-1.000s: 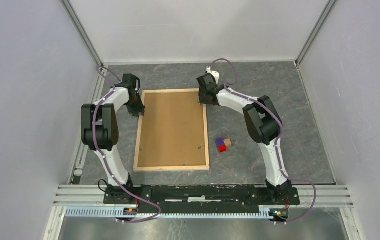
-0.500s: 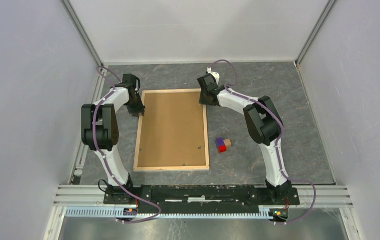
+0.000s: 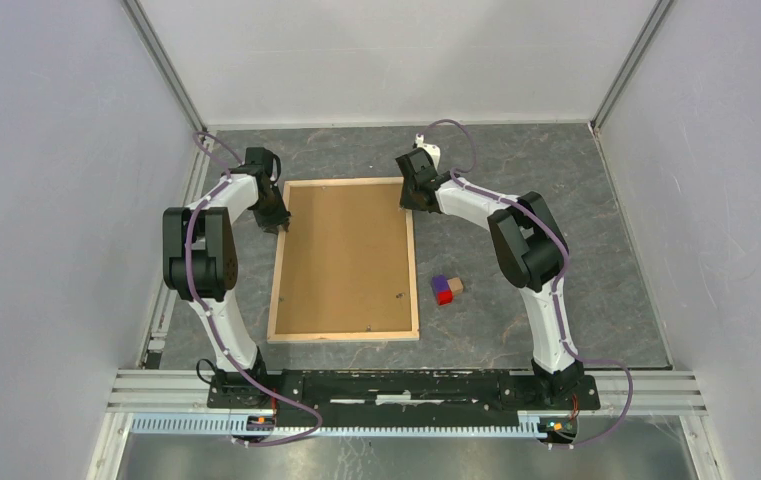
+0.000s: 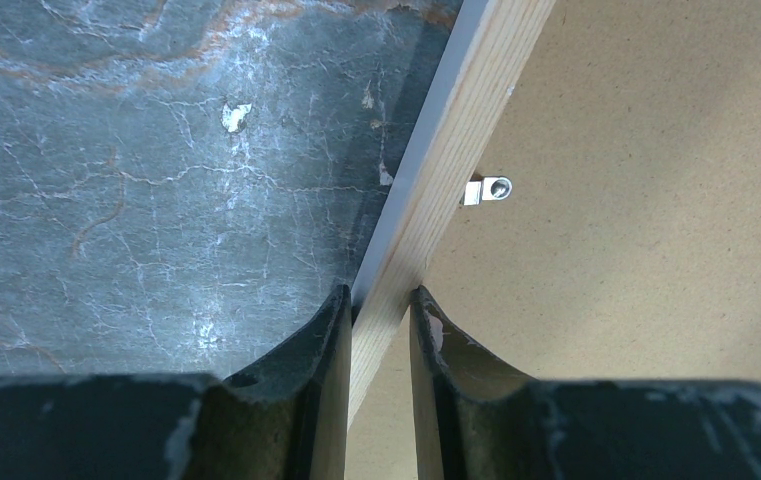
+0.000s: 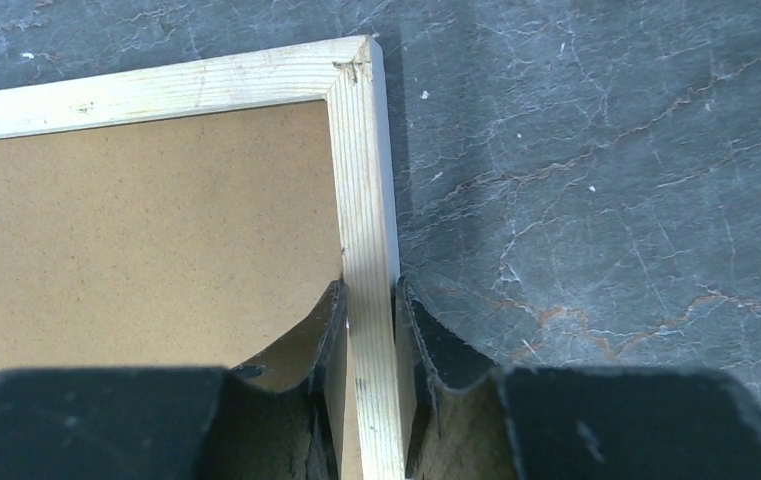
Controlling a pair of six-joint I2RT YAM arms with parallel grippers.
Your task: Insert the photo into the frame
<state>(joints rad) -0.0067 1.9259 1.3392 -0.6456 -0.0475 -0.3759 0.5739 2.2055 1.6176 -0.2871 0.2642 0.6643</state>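
Observation:
The frame [image 3: 344, 336] of light wooden slats lies back-up on the table, with the plain brown backing board [image 3: 346, 255] filling it. The photo is hidden. My left gripper [image 3: 278, 222] is shut on the frame's left slat near the far corner; in the left wrist view [image 4: 381, 300] its fingers pinch the slat [image 4: 456, 130]. My right gripper [image 3: 406, 203] is shut on the right slat near the far right corner; in the right wrist view [image 5: 369, 295] its fingers clamp the slat [image 5: 361, 180].
A small cluster of purple, red and tan cubes [image 3: 446, 289] sits just right of the frame. A metal retaining tab [image 4: 489, 189] lies on the board by the left slat. White walls enclose the dark marbled table [image 3: 516, 160].
The right arm has shifted very slightly to the right. The frame and the left arm look unmoved.

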